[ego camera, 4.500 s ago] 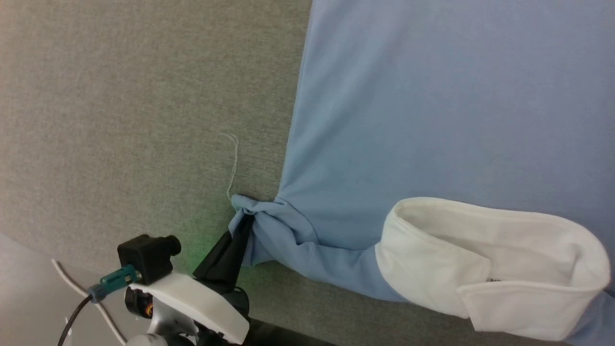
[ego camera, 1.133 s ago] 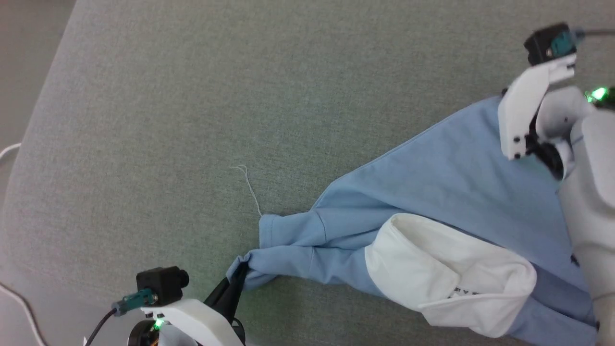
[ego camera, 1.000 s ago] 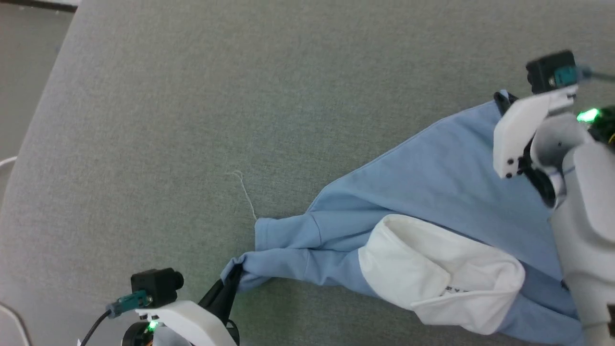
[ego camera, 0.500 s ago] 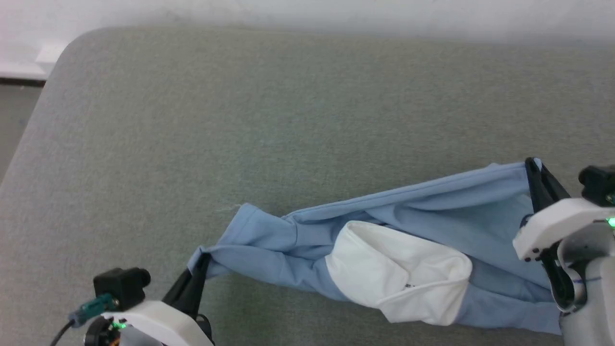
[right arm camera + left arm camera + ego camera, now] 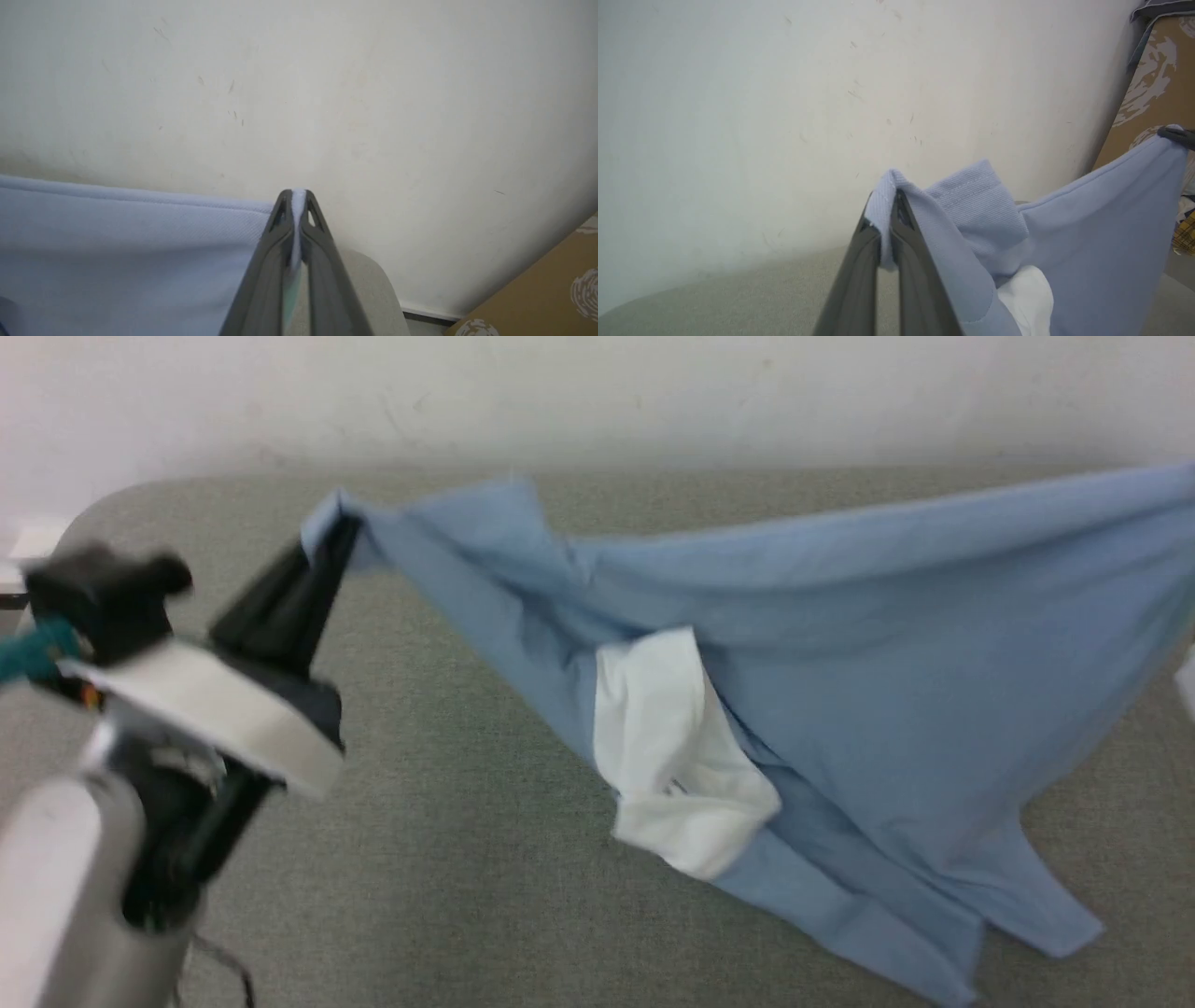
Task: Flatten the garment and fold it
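A pale, scuffed wall (image 5: 597, 392) stood behind a grey fabric-covered tabletop (image 5: 448, 877), which took up the lower part of the head view. Above the tabletop the garment (image 5: 887, 644), a light blue shirt, hung stretched across the middle and right of the frame. Its top edge ran from the upper left to the right border, and its loose lower part drooped toward the lower right. Its white collar (image 5: 672, 756) sagged just right of centre.

At the upper left, the left gripper (image 5: 329, 534) was pinched tight on a bunched corner of the cloth. In the left wrist view the blue fabric folded over the tips of its dark fingers (image 5: 859, 270).

At the centre of the right wrist view, the right gripper (image 5: 293, 200) was likewise pressed together on a thin edge of the garment, with cloth spreading to the lower left. A brown cardboard panel (image 5: 551, 289) showed in that view's lower right corner.
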Available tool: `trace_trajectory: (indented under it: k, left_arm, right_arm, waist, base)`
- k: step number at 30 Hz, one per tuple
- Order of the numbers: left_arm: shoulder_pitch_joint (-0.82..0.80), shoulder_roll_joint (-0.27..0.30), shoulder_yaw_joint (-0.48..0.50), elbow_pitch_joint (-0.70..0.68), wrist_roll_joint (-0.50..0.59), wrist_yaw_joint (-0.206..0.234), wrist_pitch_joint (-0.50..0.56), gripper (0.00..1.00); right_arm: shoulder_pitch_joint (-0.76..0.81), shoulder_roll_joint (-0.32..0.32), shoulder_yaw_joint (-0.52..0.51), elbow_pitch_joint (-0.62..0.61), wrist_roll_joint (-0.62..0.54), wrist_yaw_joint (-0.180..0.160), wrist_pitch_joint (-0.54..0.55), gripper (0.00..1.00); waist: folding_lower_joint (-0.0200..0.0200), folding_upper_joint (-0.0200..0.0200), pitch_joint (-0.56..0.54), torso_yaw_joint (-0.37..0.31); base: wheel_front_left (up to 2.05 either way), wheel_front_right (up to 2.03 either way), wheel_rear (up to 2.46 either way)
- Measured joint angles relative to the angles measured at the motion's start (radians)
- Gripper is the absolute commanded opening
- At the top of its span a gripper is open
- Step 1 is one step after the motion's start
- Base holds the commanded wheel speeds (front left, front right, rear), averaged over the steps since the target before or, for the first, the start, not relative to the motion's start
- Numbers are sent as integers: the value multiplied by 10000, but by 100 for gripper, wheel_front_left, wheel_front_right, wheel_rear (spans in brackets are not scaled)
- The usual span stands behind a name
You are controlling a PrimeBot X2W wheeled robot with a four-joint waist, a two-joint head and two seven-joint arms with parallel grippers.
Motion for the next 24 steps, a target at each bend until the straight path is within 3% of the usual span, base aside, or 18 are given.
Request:
trace_trajectory:
  k: [5, 11, 17, 24]
  left_arm:
    - [-2295, -96, 109, 4, -284, -297, 437, 0]
    - [-4882, -370, 479, 625, -734, -259, 890, 0]
    - [-7566, -257, 788, 1753, -330, -27, 1106, 0]
    - [-10778, -192, 1074, 3490, 272, 146, 679, 0]
  right_arm:
    - [-1523, -1267, 487, -412, 272, 0, 1168, 0]
    - [-4067, -1684, 1189, 418, 416, 0, 1850, 0]
    - [-6614, -1664, 1789, 1824, 165, 2, 1854, 0]
    - [-9698, -859, 1678, 3390, -884, 12, 1187, 0]
  waist:
    - [2, 0, 198, -98]
    - [2, 0, 823, -258]
    - [4, 0, 1839, -437]
    - [6, 0, 3292, -669]
  base:
    - [0, 0, 0]
    - [0, 0, 0]
    - [0, 0, 0]
    - [0, 0, 0]
